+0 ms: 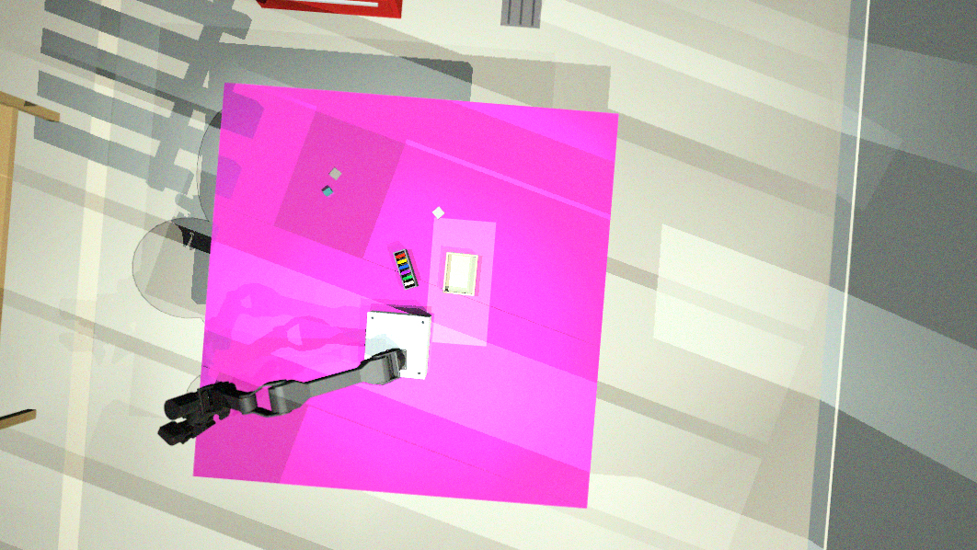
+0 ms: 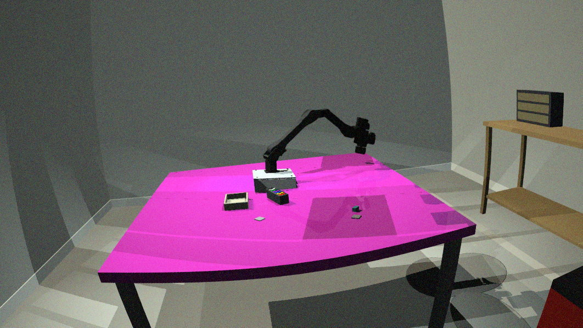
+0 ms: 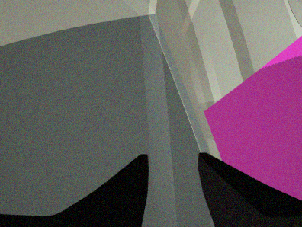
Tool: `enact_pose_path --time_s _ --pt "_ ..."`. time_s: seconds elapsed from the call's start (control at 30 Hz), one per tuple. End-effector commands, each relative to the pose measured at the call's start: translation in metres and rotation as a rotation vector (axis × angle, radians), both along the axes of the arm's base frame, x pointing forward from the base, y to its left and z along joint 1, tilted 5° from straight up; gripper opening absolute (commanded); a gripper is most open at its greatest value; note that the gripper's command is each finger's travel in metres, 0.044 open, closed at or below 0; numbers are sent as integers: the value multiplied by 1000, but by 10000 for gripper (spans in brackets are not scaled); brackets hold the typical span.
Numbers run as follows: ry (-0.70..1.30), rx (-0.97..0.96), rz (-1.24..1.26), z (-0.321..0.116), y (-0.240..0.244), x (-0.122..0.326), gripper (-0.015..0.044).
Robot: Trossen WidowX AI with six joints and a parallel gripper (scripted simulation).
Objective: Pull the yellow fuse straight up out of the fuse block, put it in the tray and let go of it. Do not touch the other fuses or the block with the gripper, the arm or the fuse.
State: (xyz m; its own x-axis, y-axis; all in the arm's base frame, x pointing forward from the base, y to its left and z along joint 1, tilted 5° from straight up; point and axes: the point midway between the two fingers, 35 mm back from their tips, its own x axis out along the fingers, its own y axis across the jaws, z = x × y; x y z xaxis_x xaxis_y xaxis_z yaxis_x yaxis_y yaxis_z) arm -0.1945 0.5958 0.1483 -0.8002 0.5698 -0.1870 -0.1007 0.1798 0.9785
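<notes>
The yellow fuse [image 1: 401, 260] sits in the dark fuse block [image 2: 275, 198], second from the end in a row with red, blue, purple, green and white fuses. The cream tray [image 1: 476, 274] [image 2: 236, 206] stands a short way from the block, and no fuse shows in it. My gripper [image 3: 172, 161] is open, with a moderate gap and nothing between the fingers. It is held high at the far left edge of the table in the top view, well away from block and tray. Neither shows in the wrist view.
The white robot base [image 1: 417, 335] [image 2: 273, 175] stands close to the block. A white tile [image 1: 438, 212] [image 2: 259, 218], a grey tile [image 1: 335, 173] [image 2: 356, 216] and a small teal block [image 1: 327, 191] [image 2: 356, 208] lie on the magenta table [image 1: 533, 409] [image 2: 183, 244].
</notes>
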Motion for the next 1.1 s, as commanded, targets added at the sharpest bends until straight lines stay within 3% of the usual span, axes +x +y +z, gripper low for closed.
enact_pose_path --time_s 0.0,0.07,0.3,0.53,0.8,1.07 --pt "-1 -3 -6 0 1 3 112" --pt "-12 -25 -58 -3 6 28 66" --pt "-59 -138 -299 -17 12 146 66" --pt "-98 -278 -558 -33 -13 272 66" --pt "-132 -455 -836 -51 -78 395 66" --pt "-140 -661 -1097 -68 -178 492 66"
